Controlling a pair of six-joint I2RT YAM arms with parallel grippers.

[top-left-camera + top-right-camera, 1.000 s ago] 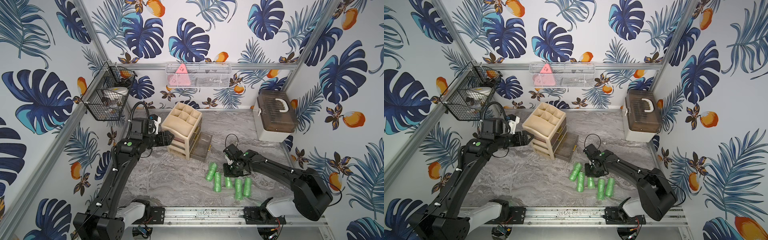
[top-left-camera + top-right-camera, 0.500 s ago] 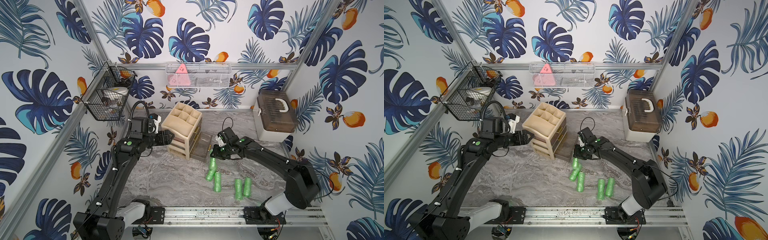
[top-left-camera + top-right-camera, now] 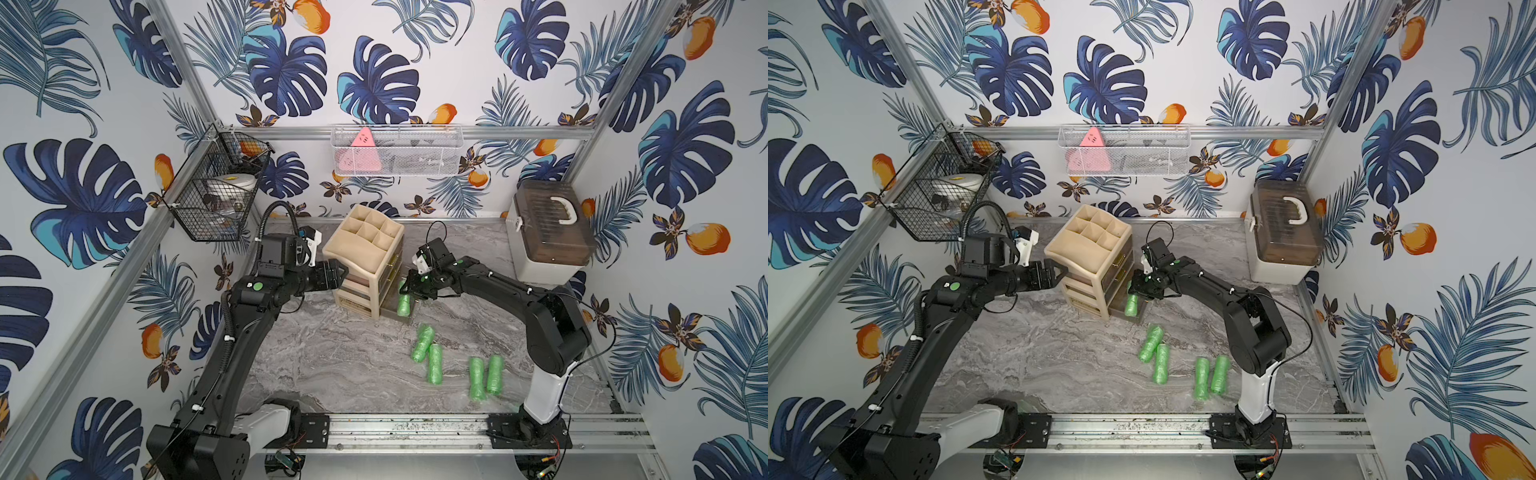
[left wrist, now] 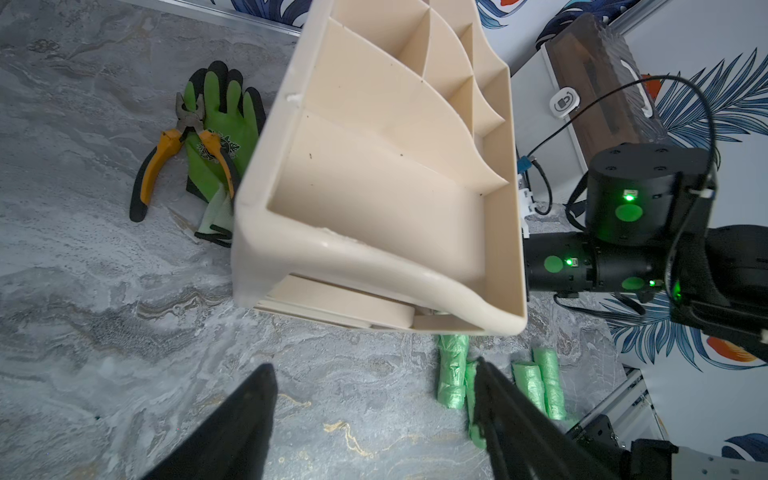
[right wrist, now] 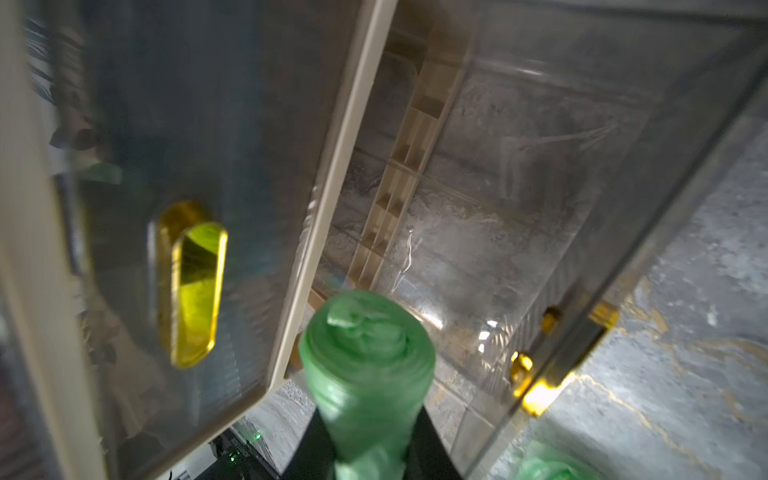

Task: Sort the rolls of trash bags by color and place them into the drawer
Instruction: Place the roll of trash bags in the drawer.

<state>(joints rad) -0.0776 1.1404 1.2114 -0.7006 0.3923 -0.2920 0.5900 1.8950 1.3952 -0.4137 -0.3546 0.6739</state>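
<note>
My right gripper (image 3: 409,291) (image 5: 368,436) is shut on a bright green roll of trash bags (image 3: 403,305) (image 3: 1131,305) (image 5: 368,365). The roll hangs end-down over the open clear bottom drawer (image 3: 409,321) (image 5: 540,166) of the beige organizer (image 3: 365,245) (image 4: 374,187). Several more green rolls (image 3: 422,343) (image 3: 1201,378) (image 4: 451,374) lie loose on the marble floor in front of the organizer. My left gripper (image 3: 338,276) (image 3: 1059,272) (image 4: 374,368) stands open at the organizer's left side, with nothing between its fingers.
A green work glove (image 4: 220,124) and orange-handled pliers (image 4: 166,166) lie to the left of the organizer. A lidded brown-and-white box (image 3: 548,232) stands at the back right. A black wire basket (image 3: 216,187) and a white mesh shelf (image 3: 395,149) hang on the walls.
My right gripper has carried a green roll from the pile on the floor up and back to the open drawer. The left arm has stayed where it was.
</note>
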